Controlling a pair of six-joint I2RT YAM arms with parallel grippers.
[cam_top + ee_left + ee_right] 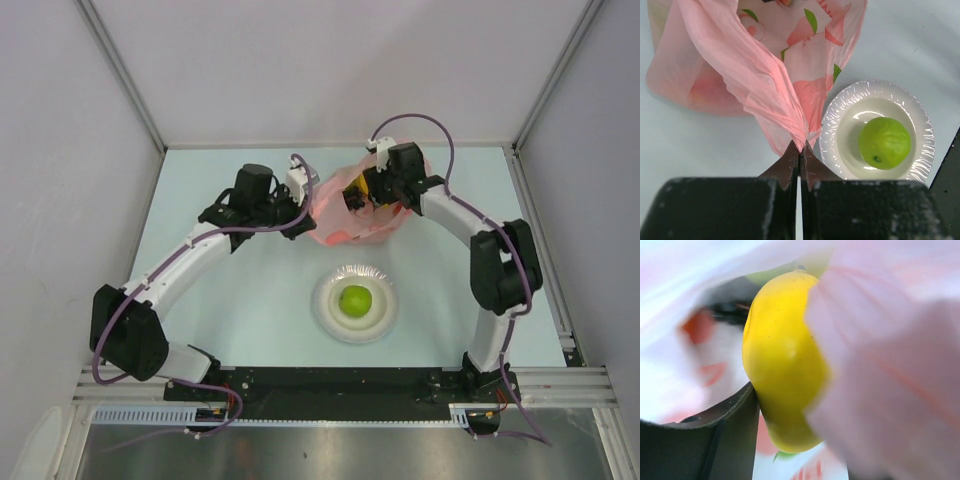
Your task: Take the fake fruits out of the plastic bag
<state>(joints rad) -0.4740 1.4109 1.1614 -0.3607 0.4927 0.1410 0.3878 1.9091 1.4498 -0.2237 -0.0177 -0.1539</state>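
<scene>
The pink plastic bag [352, 212] lies at the table's far middle, its mouth held open. My left gripper [303, 195] is shut on a bunched edge of the bag [790, 100], its fingertips [792, 159] pinching the film. My right gripper [377, 190] is inside the bag's mouth, shut on a yellow lemon-like fruit [782, 360]. The fruit presses against my left finger [725, 435]; blurred pink film [890, 370] hides the other finger. A green apple [355, 300] sits on the white plate [326, 305], also in the left wrist view [884, 142]. Other fruits are partly hidden.
The white plate's rim [832, 120] lies just right of the bag's pinched corner. White walls enclose the table on three sides. The black base rail [330, 385] runs along the near edge.
</scene>
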